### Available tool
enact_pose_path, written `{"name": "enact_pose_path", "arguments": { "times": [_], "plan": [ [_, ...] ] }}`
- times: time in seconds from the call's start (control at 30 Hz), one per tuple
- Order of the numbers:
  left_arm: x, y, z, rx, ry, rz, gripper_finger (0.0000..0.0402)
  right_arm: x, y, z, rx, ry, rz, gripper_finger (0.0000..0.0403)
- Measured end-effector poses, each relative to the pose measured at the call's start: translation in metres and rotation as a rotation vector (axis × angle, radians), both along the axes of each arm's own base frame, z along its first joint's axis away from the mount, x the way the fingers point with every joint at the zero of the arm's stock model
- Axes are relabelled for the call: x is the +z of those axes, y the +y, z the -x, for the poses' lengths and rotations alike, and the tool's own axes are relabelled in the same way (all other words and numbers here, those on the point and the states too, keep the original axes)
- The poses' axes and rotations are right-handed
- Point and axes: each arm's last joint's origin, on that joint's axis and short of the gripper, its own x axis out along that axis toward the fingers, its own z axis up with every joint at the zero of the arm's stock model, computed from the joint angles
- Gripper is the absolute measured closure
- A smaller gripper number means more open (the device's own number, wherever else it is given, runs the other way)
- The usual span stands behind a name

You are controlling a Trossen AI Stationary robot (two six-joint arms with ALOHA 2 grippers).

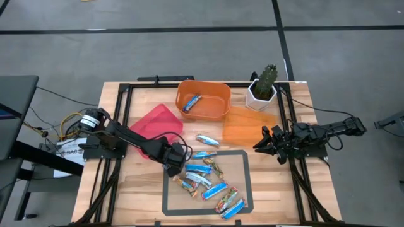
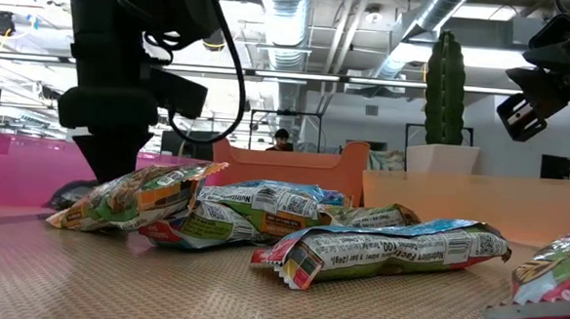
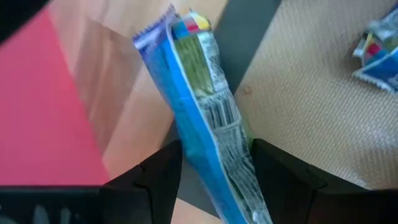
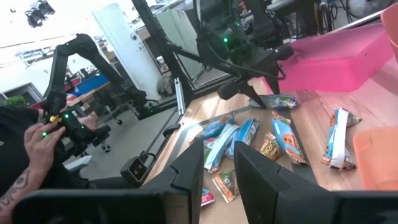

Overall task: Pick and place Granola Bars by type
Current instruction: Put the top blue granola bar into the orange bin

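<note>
shiny wrappers crowd the near half of the surface [image 1: 126,183]: most of the granola bars [image 1: 211,183] lie loosely heaped inside a dark taped rectangle [image 1: 165,189] close to the near edge, blue-and-white ones mixed with brown, red and green ones, some overlapping. in the low view the nearest of them lie flat on the textured mat inside that outline.

at the rectangle's far-left corner the left claw [image 1: 174,161] is low over the surface, its fingers [image 3: 155,177] spread apart on either side of a blue-and-white bar [image 3: 205,118] that stands between them; whether the pads touch the wrapper cannot be told.

a little farther in, one silvery bar [image 1: 207,140] lies alone between the rectangle and the bins. left of it a pink bin [image 1: 158,123] sits tilted, and right of it a see-through orange bin stands upright.

the right claw [image 1: 264,144] waits above the right side of the surface beside that see-through bin, grasping nothing, its fingers [image 4: 186,171] slightly parted.

toward the far edge an orange bin [image 1: 218,94] holds one blue-and-white bar [image 1: 192,102], and a potted cactus [image 1: 265,85] stands at the far-right corner.
</note>
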Motion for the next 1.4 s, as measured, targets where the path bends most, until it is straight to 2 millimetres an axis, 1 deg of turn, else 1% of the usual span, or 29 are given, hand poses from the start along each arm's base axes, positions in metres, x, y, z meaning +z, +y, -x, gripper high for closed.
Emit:
{"name": "enact_pose_path", "arguments": {
  "times": [0.17, 0.23, 0.33, 0.5, 0.63, 0.77, 0.9, 1.17, 1.33, 1.4],
  "plan": [
    [-0.002, -0.001, -0.001, -0.008, -0.002, 0.005, 0.0212, 0.0, 0.0, 0.0, 0.0, 0.0, 0.0, 0.0321],
    [-0.001, 0.0, -0.001, -0.008, -0.003, 0.003, 0.0219, 0.0, 0.0, 0.0, 0.0, 0.001, 0.0, 0.0321],
    [-0.001, -0.001, -0.002, -0.008, -0.005, 0.004, 0.0243, 0.0, 0.0, 0.0, 0.0, 0.0, 0.0, 0.0321],
    [-0.001, -0.001, -0.002, -0.008, -0.005, 0.004, 0.0301, 0.0, 0.0, 0.0, 0.0, 0.0, 0.0, 0.0321],
    [-0.001, -0.001, -0.002, -0.008, -0.006, 0.003, 0.034, 0.0, 0.0, 0.0, 0.0, 0.0, 0.0, 0.0321],
    [-0.001, -0.001, -0.002, -0.008, -0.007, 0.002, 0.0365, 0.0, 0.0, 0.0, 0.0, 0.001, 0.0, 0.0321],
    [0.004, -0.001, -0.001, -0.008, -0.019, 0.007, 0.0374, 0.0, 0.0, 0.0, 0.0, 0.0, 0.0, 0.0321],
    [0.031, -0.003, -0.007, -0.015, -0.107, -0.006, 0.0369, 0.0, 0.0, 0.0, 0.0, 0.0, 0.0, 0.0321],
    [0.055, -0.005, -0.015, -0.036, -0.212, -0.046, 0.0373, 0.0, 0.0, 0.0, 0.0, 0.0, 0.0, 0.0321],
    [0.066, -0.004, -0.017, -0.034, -0.271, -0.093, 0.0373, 0.0, 0.0, 0.0, 0.0, 0.0, 0.0, 0.0321]
  ]
}}
